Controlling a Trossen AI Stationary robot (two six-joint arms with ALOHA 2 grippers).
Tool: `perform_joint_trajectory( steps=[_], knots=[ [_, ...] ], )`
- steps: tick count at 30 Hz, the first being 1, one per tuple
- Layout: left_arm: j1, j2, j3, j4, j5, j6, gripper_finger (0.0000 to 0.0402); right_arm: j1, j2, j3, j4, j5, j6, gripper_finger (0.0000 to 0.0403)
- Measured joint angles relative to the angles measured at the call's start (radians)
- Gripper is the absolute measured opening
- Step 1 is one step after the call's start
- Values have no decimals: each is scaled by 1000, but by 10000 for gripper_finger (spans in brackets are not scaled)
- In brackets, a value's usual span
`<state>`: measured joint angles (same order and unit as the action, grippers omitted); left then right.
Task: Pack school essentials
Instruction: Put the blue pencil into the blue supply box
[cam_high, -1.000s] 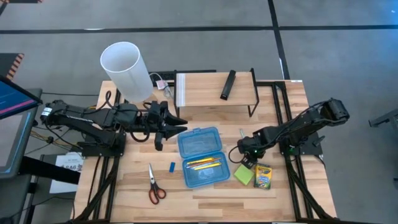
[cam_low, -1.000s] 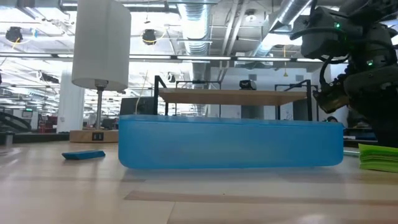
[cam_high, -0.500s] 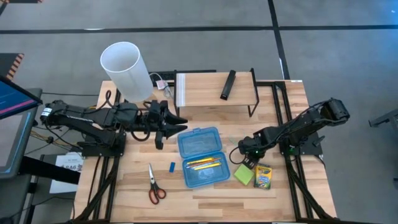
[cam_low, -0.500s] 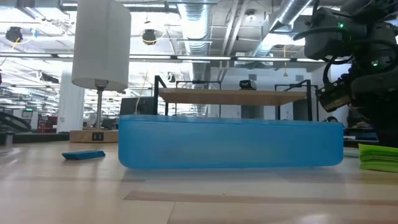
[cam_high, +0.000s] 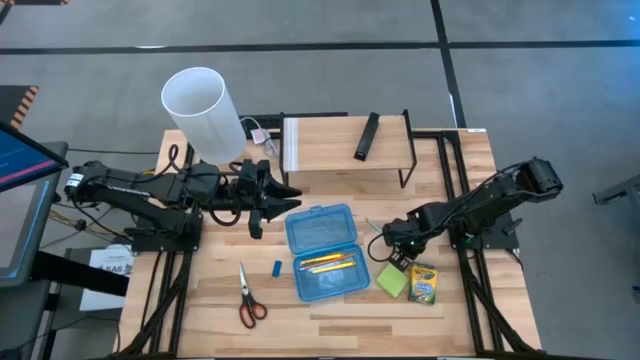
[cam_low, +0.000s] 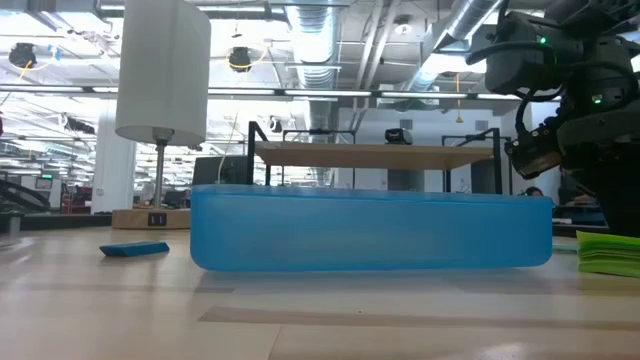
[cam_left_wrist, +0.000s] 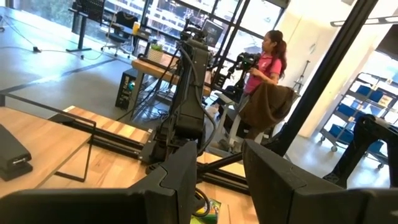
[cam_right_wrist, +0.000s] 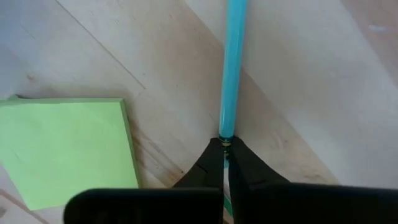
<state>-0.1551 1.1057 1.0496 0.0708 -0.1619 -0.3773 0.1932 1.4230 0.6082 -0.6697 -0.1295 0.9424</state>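
The right pincer is closed on the pen, a slim pale blue-green stick that runs straight out from between its two dark fingertips over the bare wood of the bench. From above, the pen shows as a faint thin line just beyond that pincer, between the blue box and the right arm, with the green notepad and the crayon box close by. The grip sits at one end of the pen, so most of its length hangs out in front.

A pen like this is likely light, stiff and smooth: it will not bend or crush, but it could swivel or slide between narrow fingertips, the more so when held by the end. A hold nearer the middle would steady it; as gripped now, a slow, level carry looks wise, with the long axis lined up along the box before letting go.

The box lies open on the bench with yellow and orange pencils already inside. The scissors and the small blue eraser lie on the bench to its left, not yet packed.

The left pincer waits beyond the box's upper left corner, its fingers standing apart around nothing
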Motion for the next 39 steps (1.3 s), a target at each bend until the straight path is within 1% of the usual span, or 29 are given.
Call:
perform_joint_trajectory(
  steps=[15, 21, 35, 37, 39],
  knots=[
    [0, 0, 0, 5, -2, 1, 116, -7, -18, 21, -2, -2, 19, 1],
    [0, 0, 0, 5, -2, 1, 116, -7, -19, 21, -1, -42, 26, 1],
    [-1, 0, 0, 4, -2, 16, 116, -13, -72, 38, -12, -51, 45, 0],
    [-1, 0, 0, 4, -2, 15, 116, -13, -75, 38, -12, -51, 41, 4],
    [-1, 0, 0, 4, -2, 15, 116, -12, -75, 38, -11, -47, 29, 21]
  ],
)
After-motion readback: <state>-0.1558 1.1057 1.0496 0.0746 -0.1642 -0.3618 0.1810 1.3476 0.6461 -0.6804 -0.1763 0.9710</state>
